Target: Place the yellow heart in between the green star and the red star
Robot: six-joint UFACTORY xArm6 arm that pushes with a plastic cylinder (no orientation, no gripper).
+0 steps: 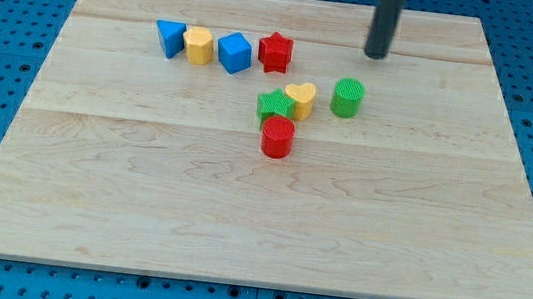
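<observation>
The yellow heart (301, 99) lies near the board's middle, touching the green star (274, 105) on its left. The red star (275, 52) sits above them, at the right end of a row of blocks near the view's top. My tip (375, 54) is the lower end of a dark rod coming down from the view's top. It stands above and to the right of the yellow heart, apart from every block, just above a green cylinder (348, 97).
A red cylinder (277, 137) touches the green star from below. The top row also holds a blue triangle (170, 37), a yellow hexagon-like block (198, 45) and a blue cube (234, 52). The wooden board (238, 227) lies on a blue pegboard.
</observation>
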